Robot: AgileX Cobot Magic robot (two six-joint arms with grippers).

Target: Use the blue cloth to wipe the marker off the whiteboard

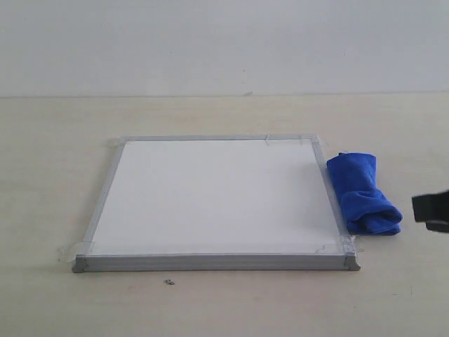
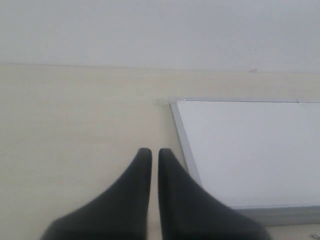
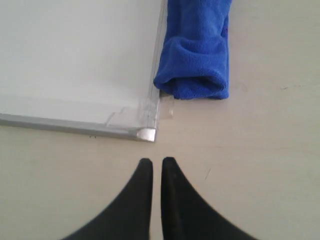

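The whiteboard (image 1: 210, 200) lies flat on the table, its white face bare, with no red marker lines showing in any view. The blue cloth (image 1: 363, 193) lies bunched on the table against the board's right edge. In the right wrist view the blue cloth (image 3: 197, 50) sits beyond the board's taped corner (image 3: 146, 134). My right gripper (image 3: 156, 161) is shut and empty over bare table short of that corner; only a dark part of it (image 1: 431, 209) enters the exterior view at the right edge. My left gripper (image 2: 151, 151) is shut and empty beside the whiteboard (image 2: 250, 150).
The pale wooden table (image 1: 56, 168) runs back to a white wall (image 1: 224, 42). A tiny dark speck (image 1: 170, 282) lies in front of the board's near frame. Clear tape (image 1: 69, 251) holds the board's corners down.
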